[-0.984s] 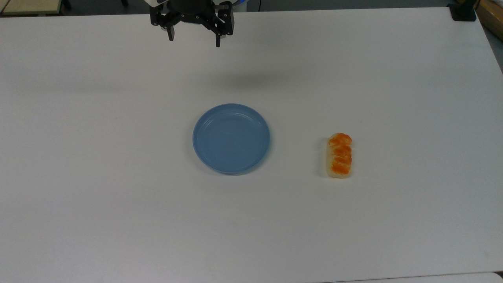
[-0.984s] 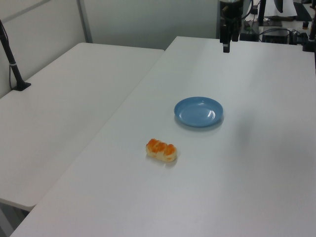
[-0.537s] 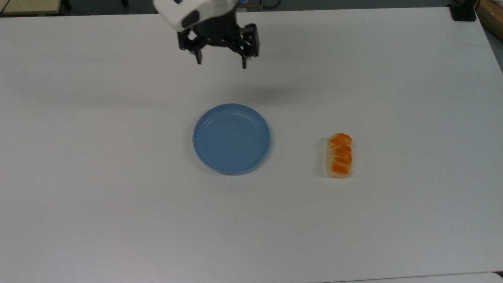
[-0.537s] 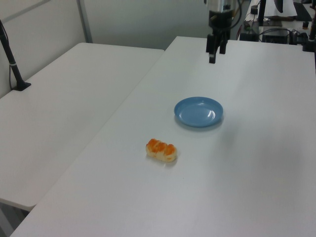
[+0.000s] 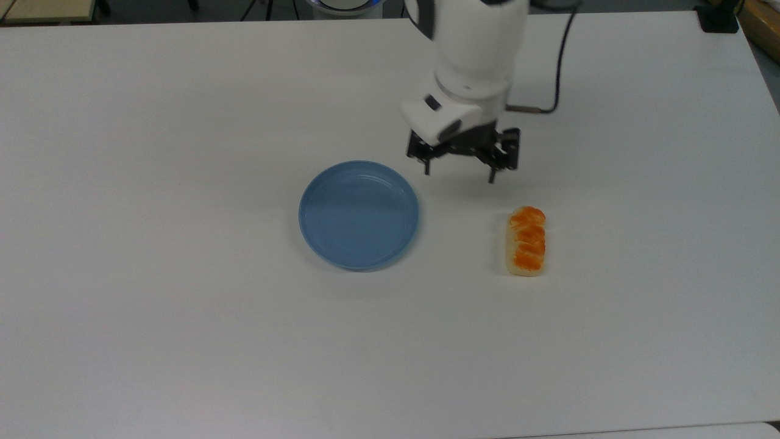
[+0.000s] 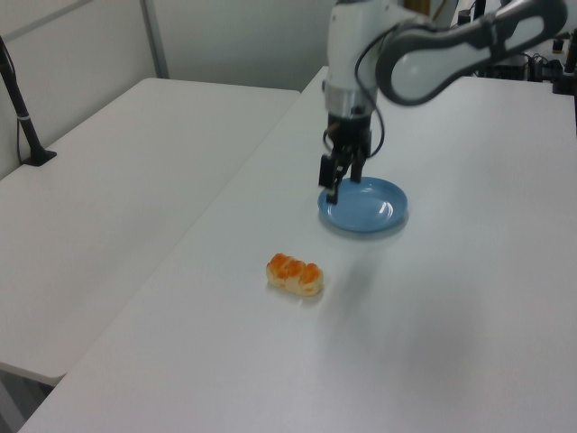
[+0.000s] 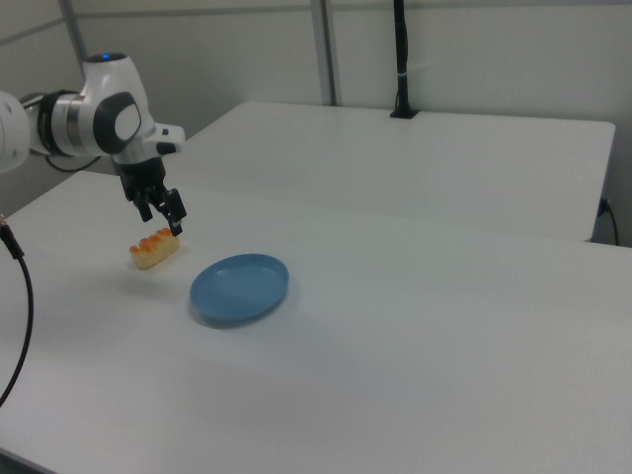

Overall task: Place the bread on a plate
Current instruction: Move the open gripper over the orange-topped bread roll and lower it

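Observation:
The bread (image 5: 526,241), an oblong roll with an orange-brown ridged top, lies on the white table to the top view's right of the plate (image 5: 358,214). That plate is round, light blue and bare. My gripper (image 5: 458,175) hangs open and holds nothing, above the table between plate and bread, just beyond the bread's far end. In the left view the gripper (image 6: 330,188) hovers at the near-left rim of the plate (image 6: 362,204), with the bread (image 6: 295,274) closer to the camera. The right view has the gripper (image 7: 161,219) just above the bread (image 7: 155,250), left of the plate (image 7: 240,287).
A black cable (image 5: 557,67) trails from the arm toward the table's far edge. A black clamp (image 5: 719,18) sits at the far right corner in the top view. A second white table (image 6: 117,162) adjoins, carrying a black pole (image 6: 18,99).
The arm has swung from the table's far edge toward the top view's right and nearer, coming down close to the bread. The fingers stayed open. Plate and bread have not moved.

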Controlling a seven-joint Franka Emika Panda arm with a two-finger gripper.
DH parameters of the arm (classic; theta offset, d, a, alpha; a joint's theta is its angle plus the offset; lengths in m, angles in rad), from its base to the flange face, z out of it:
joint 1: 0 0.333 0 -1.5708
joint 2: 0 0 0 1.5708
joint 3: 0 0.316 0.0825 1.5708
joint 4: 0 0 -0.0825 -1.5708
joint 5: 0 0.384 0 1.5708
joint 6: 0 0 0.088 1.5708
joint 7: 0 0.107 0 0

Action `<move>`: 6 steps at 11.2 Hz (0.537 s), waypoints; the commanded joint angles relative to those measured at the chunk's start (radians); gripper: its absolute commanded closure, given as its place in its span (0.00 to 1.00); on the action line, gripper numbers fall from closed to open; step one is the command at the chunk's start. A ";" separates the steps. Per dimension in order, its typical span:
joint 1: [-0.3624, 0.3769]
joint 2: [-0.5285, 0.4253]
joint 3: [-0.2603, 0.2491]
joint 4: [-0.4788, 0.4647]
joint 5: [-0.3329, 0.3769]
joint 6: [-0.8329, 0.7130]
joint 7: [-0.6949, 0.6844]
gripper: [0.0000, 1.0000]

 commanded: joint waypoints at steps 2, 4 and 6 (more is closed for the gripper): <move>0.089 0.129 -0.033 0.052 0.002 0.164 0.115 0.00; 0.111 0.160 -0.031 0.052 -0.001 0.232 0.162 0.00; 0.131 0.195 -0.031 0.057 -0.013 0.279 0.198 0.00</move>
